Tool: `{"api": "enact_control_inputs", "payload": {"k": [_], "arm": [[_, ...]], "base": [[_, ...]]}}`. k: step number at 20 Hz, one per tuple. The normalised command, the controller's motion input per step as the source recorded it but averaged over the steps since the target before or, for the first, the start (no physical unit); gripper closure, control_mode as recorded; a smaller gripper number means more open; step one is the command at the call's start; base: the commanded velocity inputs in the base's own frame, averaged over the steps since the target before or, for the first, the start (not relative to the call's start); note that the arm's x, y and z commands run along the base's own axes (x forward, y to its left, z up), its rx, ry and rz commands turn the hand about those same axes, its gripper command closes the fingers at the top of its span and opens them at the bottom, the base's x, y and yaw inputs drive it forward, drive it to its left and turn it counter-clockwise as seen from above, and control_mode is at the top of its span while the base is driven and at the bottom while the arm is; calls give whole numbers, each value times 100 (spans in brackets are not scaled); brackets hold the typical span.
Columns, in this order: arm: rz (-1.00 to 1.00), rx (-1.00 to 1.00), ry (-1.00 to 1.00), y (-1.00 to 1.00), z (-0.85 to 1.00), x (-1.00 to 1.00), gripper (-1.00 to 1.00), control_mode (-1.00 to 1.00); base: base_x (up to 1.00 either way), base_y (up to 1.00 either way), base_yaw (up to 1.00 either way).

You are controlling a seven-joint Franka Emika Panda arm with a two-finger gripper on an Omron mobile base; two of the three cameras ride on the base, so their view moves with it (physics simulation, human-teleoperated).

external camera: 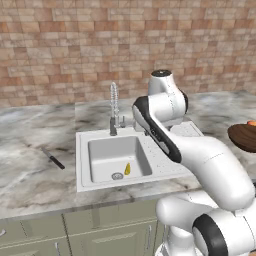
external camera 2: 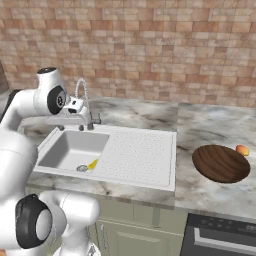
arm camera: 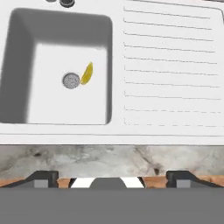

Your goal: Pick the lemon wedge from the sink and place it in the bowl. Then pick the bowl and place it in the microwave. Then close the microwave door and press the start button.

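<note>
Brick wall backs a marbled counter [external camera: 30,175]. Left to right: a knife [external camera: 53,158] on the counter, then the sink [external camera: 145,175] with the lemon wedge [external camera: 127,169] on the basin floor, just at 3 o'clock of the drain [arm camera: 71,80], then the bowl [external camera 2: 220,163] with a small orange fruit [external camera 2: 242,149] at its 2 o'clock. High over the sink's near rim, the gripper [arm camera: 112,176] holds nothing, fingertips [arm camera: 43,177] spread wide.

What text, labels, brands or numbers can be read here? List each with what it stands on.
None. No writing, number or sign can be read on the sink, the faucet, the bowl, the lemon wedge, the knife or the cabinet fronts.
</note>
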Motion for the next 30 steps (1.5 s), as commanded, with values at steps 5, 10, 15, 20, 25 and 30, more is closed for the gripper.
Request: {"api": "enact_control_inputs", "payload": {"k": [5, 10, 15, 20, 25, 30], "arm": [[-13, -6, 17, 84, -93, 0, -100, -100], [-9, -1, 21, 43, -98, 11, -100, -100], [-2, -18, 16, 31, -56, 44, -100, -100], [0, -7, 4, -3, -25, 15, -100, -100], [0, 0, 1, -22, -29, 56, -100, -100], [0, 0, 4, -2, -68, 61, -100, -100]], "base": [[0, 0, 0], [0, 0, 0], [0, 0, 0], [0, 0, 0], [0, 0, 0], [0, 0, 0]]}}
